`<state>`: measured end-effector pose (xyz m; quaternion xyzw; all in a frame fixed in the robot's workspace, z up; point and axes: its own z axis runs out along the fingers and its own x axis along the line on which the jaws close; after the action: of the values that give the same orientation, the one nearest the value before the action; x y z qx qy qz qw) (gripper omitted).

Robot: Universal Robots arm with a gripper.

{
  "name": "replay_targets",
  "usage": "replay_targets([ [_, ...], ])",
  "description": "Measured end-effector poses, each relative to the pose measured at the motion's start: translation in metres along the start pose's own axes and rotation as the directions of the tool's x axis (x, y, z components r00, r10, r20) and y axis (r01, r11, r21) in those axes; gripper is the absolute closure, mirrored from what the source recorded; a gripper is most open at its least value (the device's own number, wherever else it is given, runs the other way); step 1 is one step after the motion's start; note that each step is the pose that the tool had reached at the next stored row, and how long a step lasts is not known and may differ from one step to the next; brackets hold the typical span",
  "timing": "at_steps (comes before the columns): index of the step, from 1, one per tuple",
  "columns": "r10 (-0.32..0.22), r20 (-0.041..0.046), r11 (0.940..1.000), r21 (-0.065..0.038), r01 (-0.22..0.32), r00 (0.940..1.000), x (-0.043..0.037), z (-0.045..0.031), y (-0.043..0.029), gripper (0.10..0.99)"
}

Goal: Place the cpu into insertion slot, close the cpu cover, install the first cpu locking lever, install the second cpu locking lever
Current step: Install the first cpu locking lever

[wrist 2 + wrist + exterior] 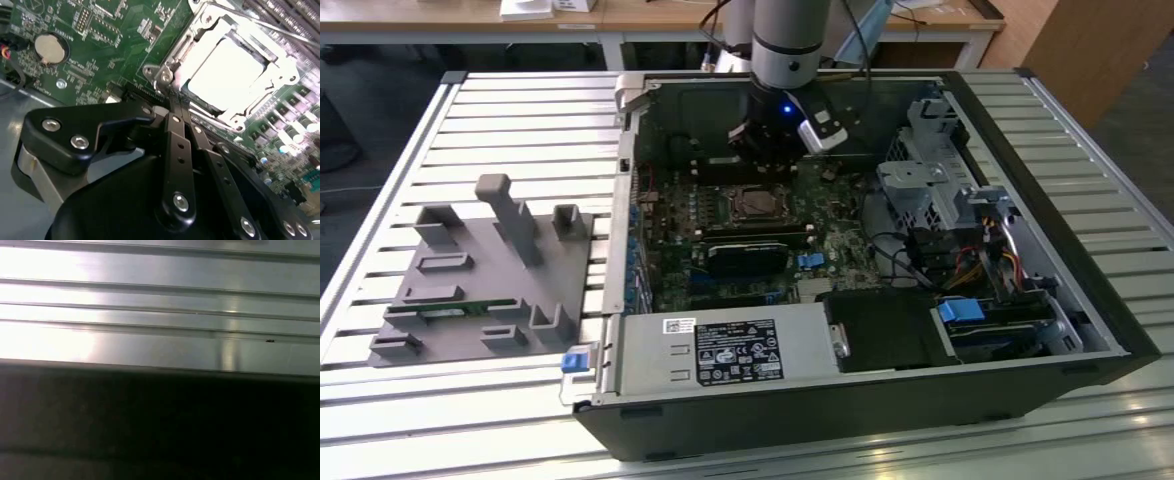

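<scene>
The cpu (230,72) lies flat in the insertion slot (728,205) on the green board, its silver top glaring bright. The cpu cover (196,37), a silvery frame, lies down around it. A thin metal lever rod (270,27) runs along one side of the socket. My gripper (179,107) is shut, its black fingertips pressed together right at the socket's near corner. In the exterior view the gripper (769,165) hangs just behind the cpu (754,204), inside the open computer case. The tips pinch nothing.
The case (1067,260) lies open on a slatted aluminium table (520,110). A black heatsink-like block (750,255) sits in front of the socket, a power supply (720,350) nearer still, a drive cage (927,190) at the exterior view's right. A grey fixture (480,270) stands outside.
</scene>
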<state>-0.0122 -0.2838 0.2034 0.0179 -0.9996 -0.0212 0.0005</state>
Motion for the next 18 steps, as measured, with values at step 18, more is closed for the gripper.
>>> replay_targets([
  [18,0.000,-0.0001,1.0000,0.000,0.000,1.0000,0.0002,-0.0073,-0.0053,0.980],
])
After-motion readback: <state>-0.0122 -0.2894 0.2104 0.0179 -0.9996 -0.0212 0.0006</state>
